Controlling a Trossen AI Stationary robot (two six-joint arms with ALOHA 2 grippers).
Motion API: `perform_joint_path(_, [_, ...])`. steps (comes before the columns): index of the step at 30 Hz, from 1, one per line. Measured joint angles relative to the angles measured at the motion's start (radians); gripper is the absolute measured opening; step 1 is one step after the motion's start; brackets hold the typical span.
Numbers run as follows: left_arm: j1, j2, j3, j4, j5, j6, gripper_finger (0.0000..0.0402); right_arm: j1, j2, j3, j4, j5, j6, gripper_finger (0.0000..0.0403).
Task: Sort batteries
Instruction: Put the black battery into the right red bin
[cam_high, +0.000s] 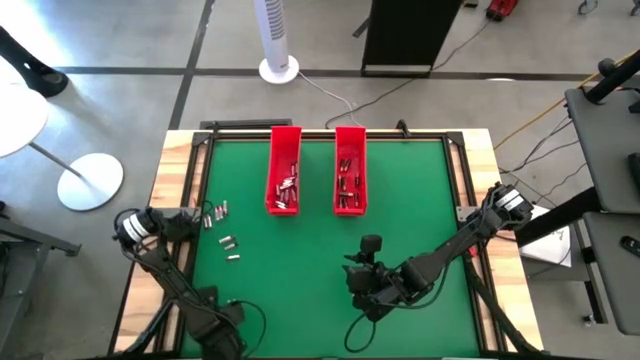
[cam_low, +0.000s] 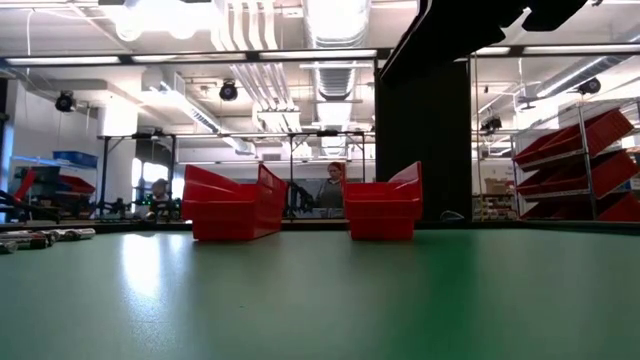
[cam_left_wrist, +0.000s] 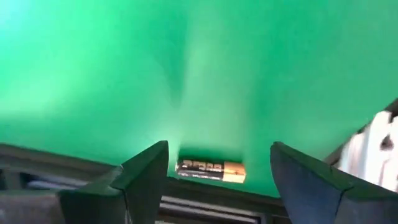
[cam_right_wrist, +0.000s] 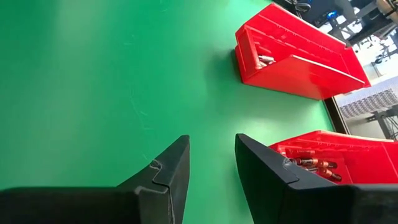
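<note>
Green mat (cam_high: 320, 270), open between 2 arms.

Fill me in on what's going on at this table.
A two-armed robot is sorting batteries into two red trays at the far side of the green table; both trays already hold some. A few loose batteries lie on the table's left part. The left gripper is open at the left edge, a single battery lying between its fingers, not yet gripped. The right gripper is open and empty near the table's front middle.
</note>
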Motion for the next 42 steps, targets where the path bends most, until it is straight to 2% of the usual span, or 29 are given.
perform_joint_path(2, [0.008,0.0,0.023,-0.029,0.003,-0.015,0.0259,0.0,0.0,0.0,0.001,0.0,0.0,0.0122])
perform_joint_path(8, [0.004,-0.001,0.029,-0.044,0.129,-0.028,0.0259,0.0,0.0,-0.001,0.003,0.0,0.016,0.0134])
perform_joint_path(19, [-0.043,-0.001,-0.014,-0.028,0.174,0.088,0.0259,-0.003,0.0,-0.004,0.01,0.0,0.019,0.0159])
perform_joint_path(23, [-0.066,-0.001,-0.013,0.001,0.174,0.08,0.0259,-0.003,0.0,-0.005,0.011,0.0,0.019,0.0165])
perform_joint_path(30, [-0.072,-0.002,-0.033,0.051,0.152,-0.024,0.0259,-0.003,0.0,-0.011,0.01,-0.003,0.027,0.0169])
perform_joint_path(35, [-0.085,-0.003,-0.031,0.11,0.085,0.03,0.0259,-0.003,0.0,-0.011,0.011,-0.003,0.028,0.0163])
perform_joint_path(42, [-0.115,-0.018,-0.038,0.021,0.087,0.077,0.0259,-0.003,0.0,-0.011,0.016,-0.003,0.028,0.0156])
